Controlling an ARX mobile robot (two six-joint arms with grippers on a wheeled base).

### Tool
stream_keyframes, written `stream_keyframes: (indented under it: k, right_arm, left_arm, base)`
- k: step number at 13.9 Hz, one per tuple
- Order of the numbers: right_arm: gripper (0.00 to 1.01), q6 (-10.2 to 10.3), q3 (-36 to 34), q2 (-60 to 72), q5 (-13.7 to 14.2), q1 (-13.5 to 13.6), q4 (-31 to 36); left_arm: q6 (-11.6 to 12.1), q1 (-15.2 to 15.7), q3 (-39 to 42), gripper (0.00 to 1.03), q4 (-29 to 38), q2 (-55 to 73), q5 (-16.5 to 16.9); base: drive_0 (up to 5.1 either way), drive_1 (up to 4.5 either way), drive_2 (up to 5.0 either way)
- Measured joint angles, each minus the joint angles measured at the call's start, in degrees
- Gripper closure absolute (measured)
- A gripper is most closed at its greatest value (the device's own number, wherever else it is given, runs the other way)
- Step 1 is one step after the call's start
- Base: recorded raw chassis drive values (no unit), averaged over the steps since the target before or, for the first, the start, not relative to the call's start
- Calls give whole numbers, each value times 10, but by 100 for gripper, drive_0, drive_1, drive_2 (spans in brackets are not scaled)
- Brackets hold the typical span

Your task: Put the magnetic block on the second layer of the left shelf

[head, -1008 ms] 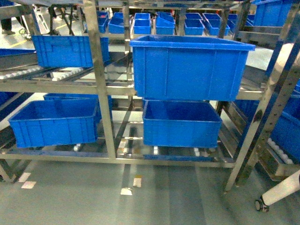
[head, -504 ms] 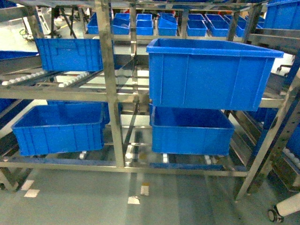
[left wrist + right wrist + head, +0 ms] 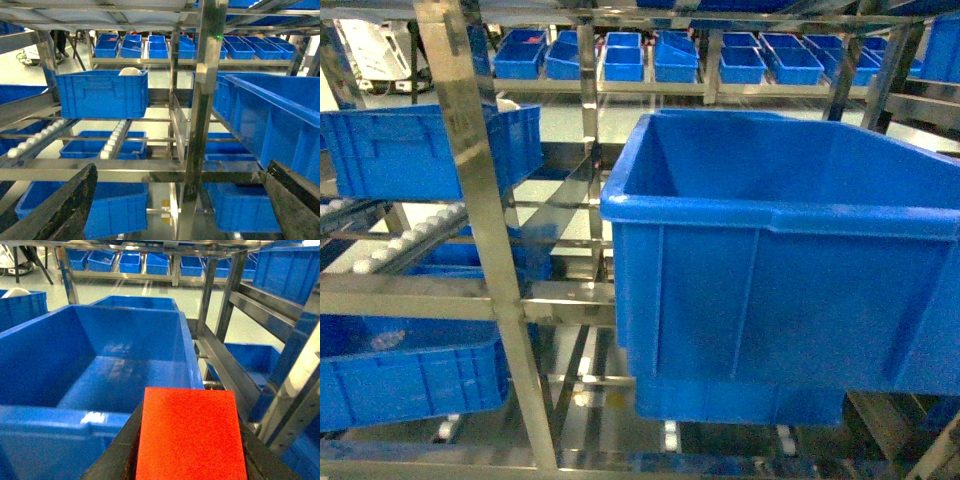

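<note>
1. We are in the carrying step: the magnetic block [image 3: 191, 435] is clamped in our right claw [image 3: 187, 450], its red face filling the bottom of the right wrist view with a dark finger [image 3: 120, 450] showing along each side of it

2. The block hangs just short of the near rim of a large blue crate [image 3: 100, 375], raised slightly above that rim and not yet over the inside; the crate interior looks bare in this view

3. Our left claw [image 3: 175, 200] holds nothing; its two dark fingers [image 3: 60, 205] stand wide apart at the lower corners of the left wrist view, looking at a steel upright [image 3: 200, 110] and the shelves beyond

4. In the head view neither claw nor the block shows; we see the big crate [image 3: 790, 250] close in front on the right of a shiny upright [image 3: 480, 230], and another blue crate [image 3: 430, 150] on the roller tier to the left

5. We judge the left shelf second layer [image 3: 380, 295] to be the tier left of that upright, so the crate straight ahead of the block may not be the goal; we cannot be sure from these views

6. The next move calls for bringing the right claw across and forward over the chosen tier, clearing the crate rim and the steel uprights, lowering, and only then letting the fingers part
</note>
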State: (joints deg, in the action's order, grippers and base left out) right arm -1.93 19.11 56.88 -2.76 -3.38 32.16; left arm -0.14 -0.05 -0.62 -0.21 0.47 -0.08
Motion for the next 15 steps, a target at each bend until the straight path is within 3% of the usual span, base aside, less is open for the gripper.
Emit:
stream_keyframes:
  k: [13,15]
  right_arm:
    - [68,0,0,0,0,0,0]
    - [68,0,-11,-13,0,0,6]
  left_arm:
    - [0,0,0,5,0,0,0]
    - [0,0,0,5,-3,0,0]
  base:
    - [9,437,-419]
    - [-3,165,-171]
